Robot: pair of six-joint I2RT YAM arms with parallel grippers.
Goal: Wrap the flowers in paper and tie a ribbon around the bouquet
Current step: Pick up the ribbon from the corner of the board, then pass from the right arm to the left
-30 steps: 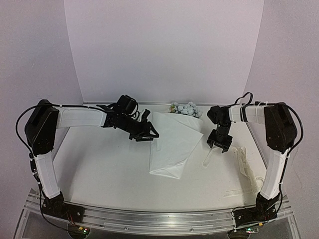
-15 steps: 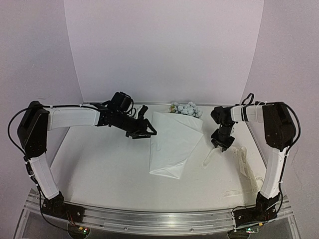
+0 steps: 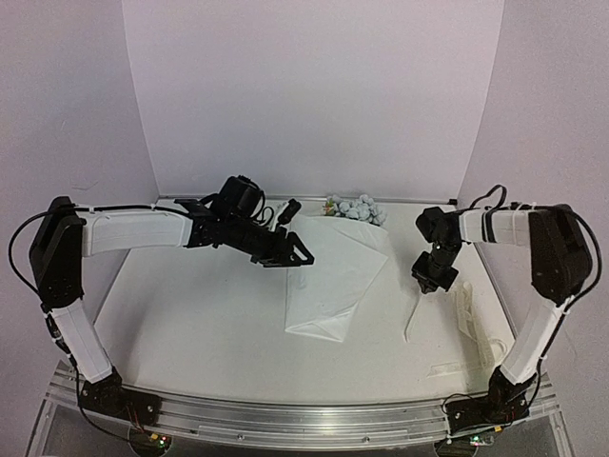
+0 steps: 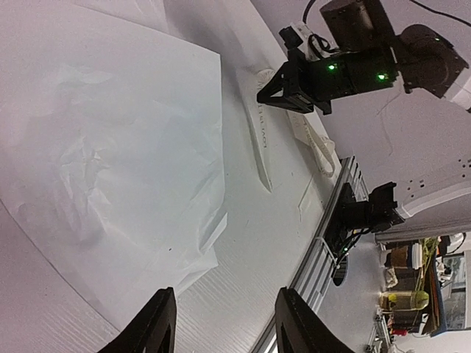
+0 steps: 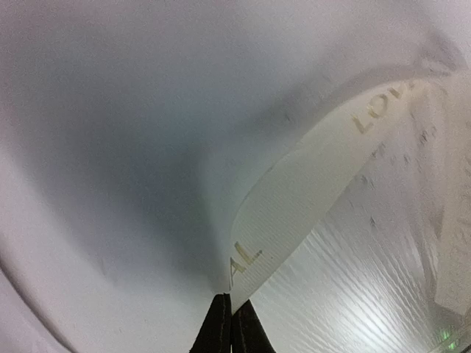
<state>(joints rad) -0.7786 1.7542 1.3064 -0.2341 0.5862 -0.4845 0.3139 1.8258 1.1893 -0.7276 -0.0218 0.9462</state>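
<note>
right claw (image 5: 230,301) pinched tight on ribbon (image 5: 309,198) end | left claw (image 4: 224,298) half-open, empty, over paper (image 4: 110,147) edge

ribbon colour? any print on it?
Cream-white ribbon with pale gold lettering printed along it. Shows best in the right wrist view.

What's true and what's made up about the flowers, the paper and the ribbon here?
1. The right gripper is pinched shut on the ribbon. True.
2. The flowers poke out at the near end of the paper. False: they poke out at its far end, by the back wall.
3. The left gripper is open, with nothing between its fingers. True.
4. The ribbon is tied round the paper. False: it trails loose to the right of the paper, not around it.
</note>
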